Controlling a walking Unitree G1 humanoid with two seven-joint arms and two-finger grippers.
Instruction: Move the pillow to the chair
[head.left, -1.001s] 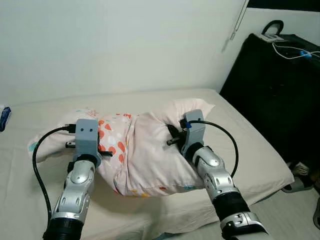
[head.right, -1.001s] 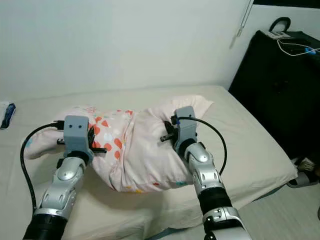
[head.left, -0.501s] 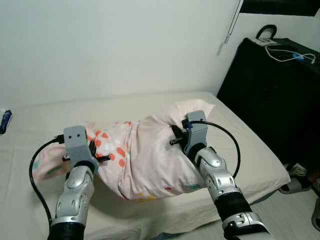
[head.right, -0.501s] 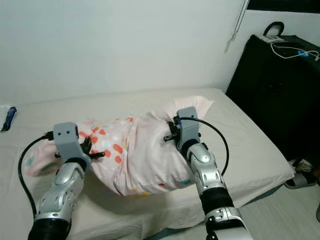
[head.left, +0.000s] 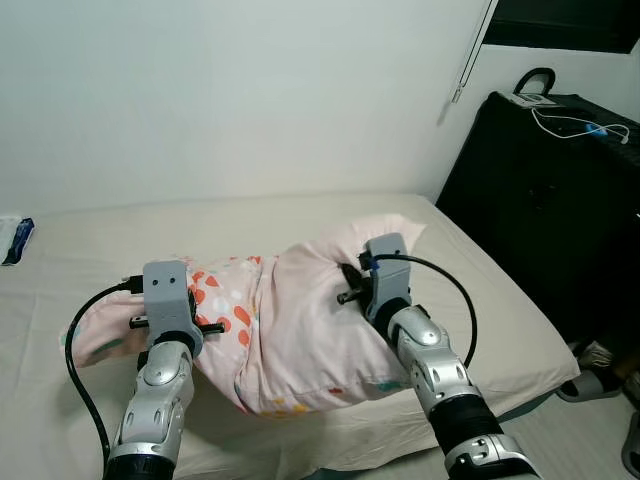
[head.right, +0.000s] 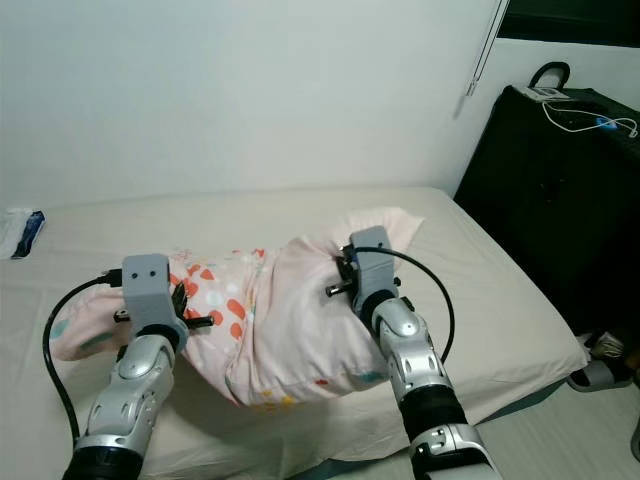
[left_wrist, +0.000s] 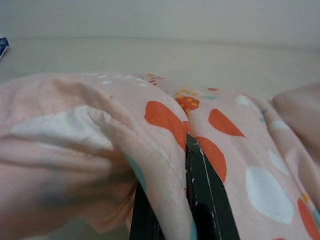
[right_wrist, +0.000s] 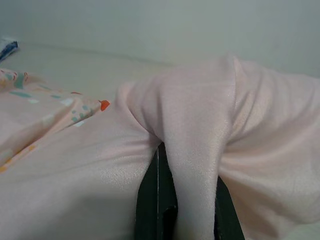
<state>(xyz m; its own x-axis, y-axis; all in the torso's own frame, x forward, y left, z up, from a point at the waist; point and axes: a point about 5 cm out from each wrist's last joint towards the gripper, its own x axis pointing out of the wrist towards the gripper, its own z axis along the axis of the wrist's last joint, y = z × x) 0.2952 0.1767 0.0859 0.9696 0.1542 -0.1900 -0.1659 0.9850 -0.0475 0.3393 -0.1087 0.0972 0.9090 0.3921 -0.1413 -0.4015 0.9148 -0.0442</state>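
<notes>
While the pillow (head.left: 290, 320) hangs in the air above the bed (head.left: 480, 290), both arms have hold of it. The left gripper (left_wrist: 172, 200) is pinched on a fold of the patterned cover at the pillow's left part, cloth bunched between its black fingers (left_wrist: 207, 195). The right gripper (right_wrist: 175, 200) is pinched on a ridge of plain pink cloth toward the right part, its jaws narrowed onto that fold.

The pillow looks light and very soft. It sags and creases wherever it is taken, so a pinch on the cover alone will likely stretch the fabric while the filling droops. Two holds set well apart along its length, as here, should keep it from folding in the middle.

Its long axis runs across the bed from the robot's left to its right, the right end angled toward the wall (head.left: 250, 90) and the black case (head.left: 550, 200).
</notes>
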